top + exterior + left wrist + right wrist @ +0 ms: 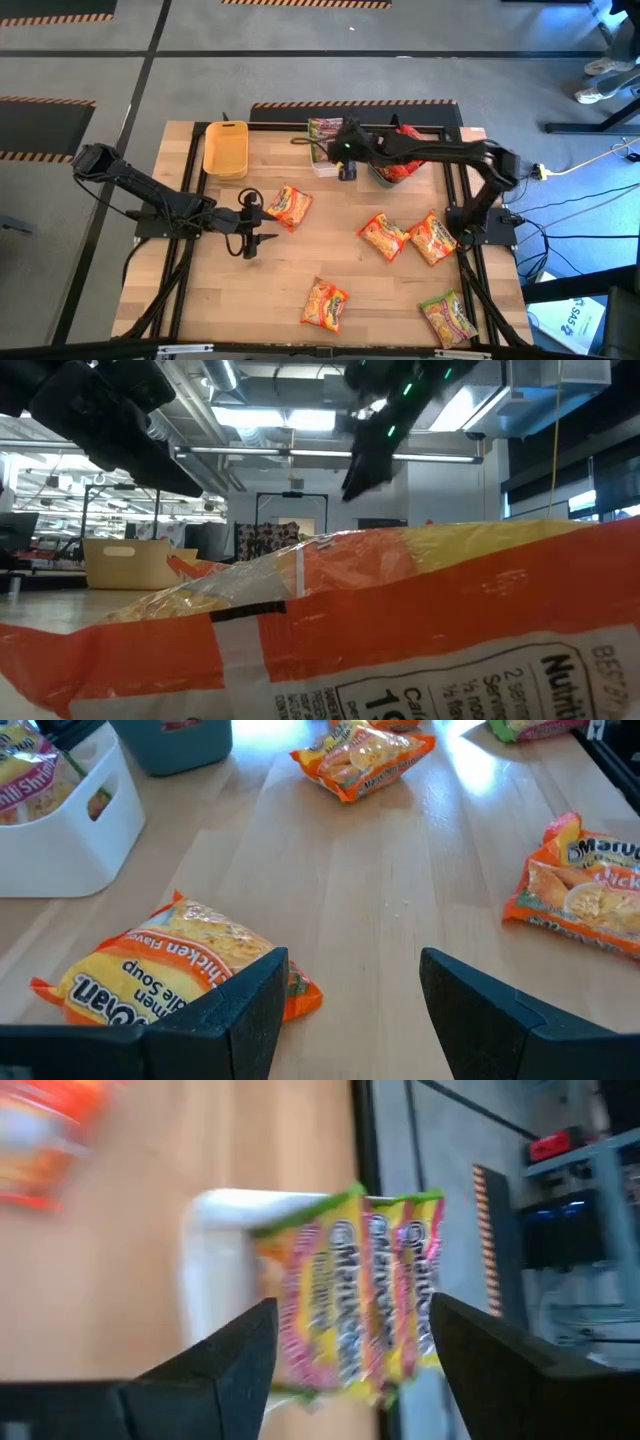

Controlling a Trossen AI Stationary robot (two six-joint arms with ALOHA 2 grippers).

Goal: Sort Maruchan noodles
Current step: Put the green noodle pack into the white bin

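Observation:
Several orange-yellow Maruchan packets lie flat on the table (290,207) (383,237) (432,238) (325,303), and a green-pink one (448,318) lies near the right near corner. More green-pink packets (350,1290) stand on edge in the white bin (322,165). Red packets (405,160) sit in the dark grey bin. My right gripper (350,1350) hangs open above the white bin, its fingers either side of the packets' tops, which lie farther off. My left gripper (355,990) is open and low over the table, just beside the orange packet (170,965).
A yellow bin (225,150) stands at the far left of the table, left of the white bin (60,830) and the dark grey bin (180,740). One orange packet (400,630) lies right in front of the low camera. Bare wood shows in the middle (330,250).

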